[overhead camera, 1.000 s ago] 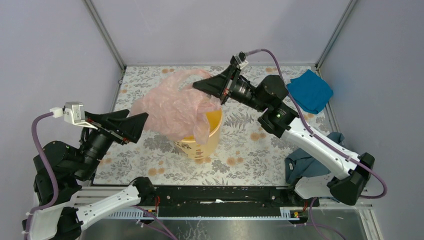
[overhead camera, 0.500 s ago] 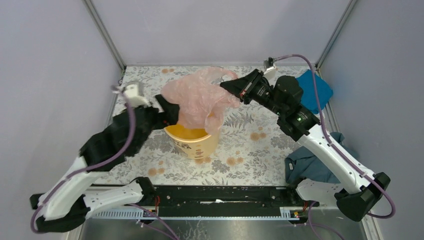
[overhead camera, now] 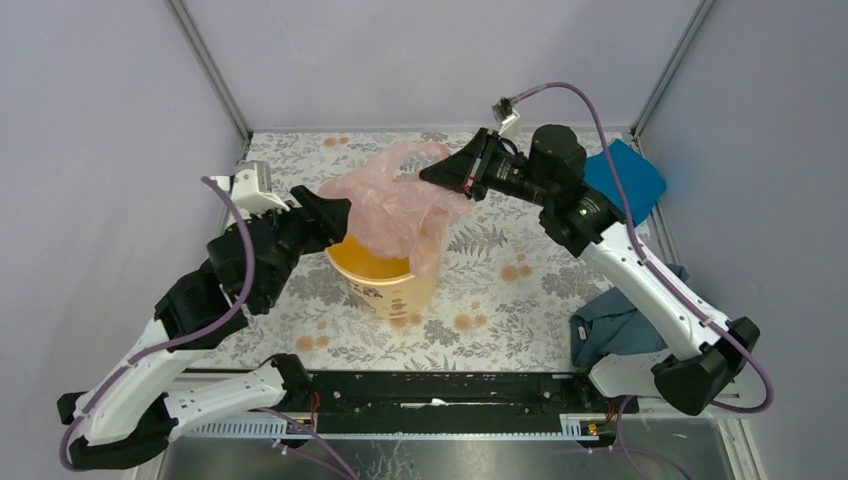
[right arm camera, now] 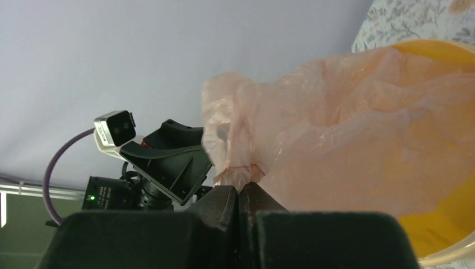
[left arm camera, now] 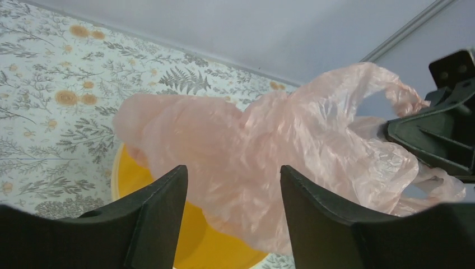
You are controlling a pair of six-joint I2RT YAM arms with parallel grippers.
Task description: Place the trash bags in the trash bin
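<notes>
Pink trash bag [overhead camera: 395, 205] droops over the yellow trash bin [overhead camera: 400, 290], pinched above its far rim by the right gripper [overhead camera: 430, 176]; the left gripper [overhead camera: 335, 213], spread wide, faces it from the bin's left.

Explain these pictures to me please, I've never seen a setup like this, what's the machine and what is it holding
This is a robot with a left arm and a right arm, bolted at the near edge of a flowered table. The wide picture looks down from above and behind them. The other two come from a small camera on each wrist, looking out past that arm's black fingers.

On the table are a yellow-orange trash bin, a folded blue cloth and a dark teal cloth.

The right hand is pinched shut on a thin pink trash bag, which hangs over the bin's mouth. The left hand is open and holds nothing, facing the bag from the other side.
</notes>
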